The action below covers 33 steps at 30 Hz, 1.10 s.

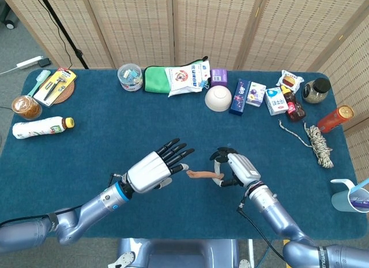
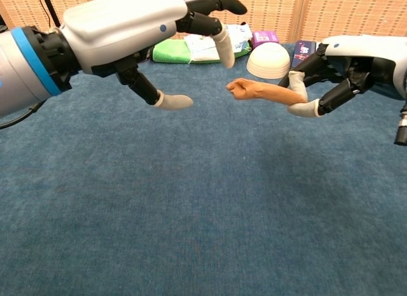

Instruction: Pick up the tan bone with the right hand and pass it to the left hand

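The right hand (image 1: pixel 235 169) holds the tan bone (image 1: pixel 200 174) above the blue table (image 1: pixel 184 219), pinching one end between its fingers so that the free knobbed end juts out toward the left hand (image 1: pixel 151 171). In the chest view the tan bone (image 2: pixel 261 92) is plainly off the table, level with both hands, its shaft caught between the pale fingertips (image 2: pixel 296 86) of the right hand (image 2: pixel 337 70). The left hand (image 2: pixel 130 28) is open, holding nothing, fingers stretched forward and spread with the thumb set apart below; its fingertips (image 1: pixel 183 166) lie just beside the bone's free end, and whether they touch it cannot be told from either view. Beyond the right hand, toward the far edge of the table, stands a white bowl (image 1: pixel 218 98) turned upside down, with a dark blue carton (image 1: pixel 239 97) and small drink boxes (image 1: pixel 266 98) beside it. Beyond the left hand lie a green pouch (image 1: pixel 157 79) under a white snack bag (image 1: pixel 187 78), and a clear round tub (image 1: pixel 130 76). Well off past the right hand's outer side are a coil of rope (image 1: pixel 318 143), a red can (image 1: pixel 334 118) and a light blue cup (image 1: pixel 349 196). Well off past the left hand's outer side lie a white bottle (image 1: pixel 41 127) on its side and a brown jar (image 1: pixel 25 106).
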{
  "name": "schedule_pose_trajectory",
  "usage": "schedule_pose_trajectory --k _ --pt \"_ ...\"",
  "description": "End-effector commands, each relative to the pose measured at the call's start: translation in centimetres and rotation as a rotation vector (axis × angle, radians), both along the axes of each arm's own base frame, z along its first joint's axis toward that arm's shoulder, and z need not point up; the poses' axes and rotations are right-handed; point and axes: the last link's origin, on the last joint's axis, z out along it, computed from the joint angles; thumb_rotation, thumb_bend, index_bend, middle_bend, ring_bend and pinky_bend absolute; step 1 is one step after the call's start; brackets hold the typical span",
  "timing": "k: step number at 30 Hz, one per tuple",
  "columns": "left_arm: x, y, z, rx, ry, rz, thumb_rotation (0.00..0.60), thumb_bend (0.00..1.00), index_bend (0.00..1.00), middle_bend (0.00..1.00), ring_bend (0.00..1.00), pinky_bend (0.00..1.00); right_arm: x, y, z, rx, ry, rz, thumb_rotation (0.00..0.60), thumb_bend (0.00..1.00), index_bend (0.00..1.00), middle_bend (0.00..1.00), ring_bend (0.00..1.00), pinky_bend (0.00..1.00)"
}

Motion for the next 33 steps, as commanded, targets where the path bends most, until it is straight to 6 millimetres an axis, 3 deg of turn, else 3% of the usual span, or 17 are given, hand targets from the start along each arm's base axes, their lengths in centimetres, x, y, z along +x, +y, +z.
schedule_pose_trajectory --k 1,12,33 --pt "0.4 0.1 -0.5 -0.005 -0.003 -0.006 0.6 0.23 0.35 0.07 0.0 0.0 0.2 0.1 -0.1 0.007 -0.007 0.001 0.6 0.5 0.69 0.3 0.13 0.09" --pt "1.7 -0.1 -2.0 -0.021 -0.025 -0.039 0.6 0.23 0.4 0.07 0.0 0.0 1.0 0.4 -0.3 0.029 -0.023 0.02 0.6 0.5 0.69 0.3 0.13 0.09" --pt "2.6 -0.4 -2.9 -0.024 -0.056 -0.047 0.6 0.23 0.47 0.1 0.01 0.0 1.2 0.9 -0.5 0.057 -0.043 0.029 0.6 0.51 0.69 0.3 0.14 0.09"
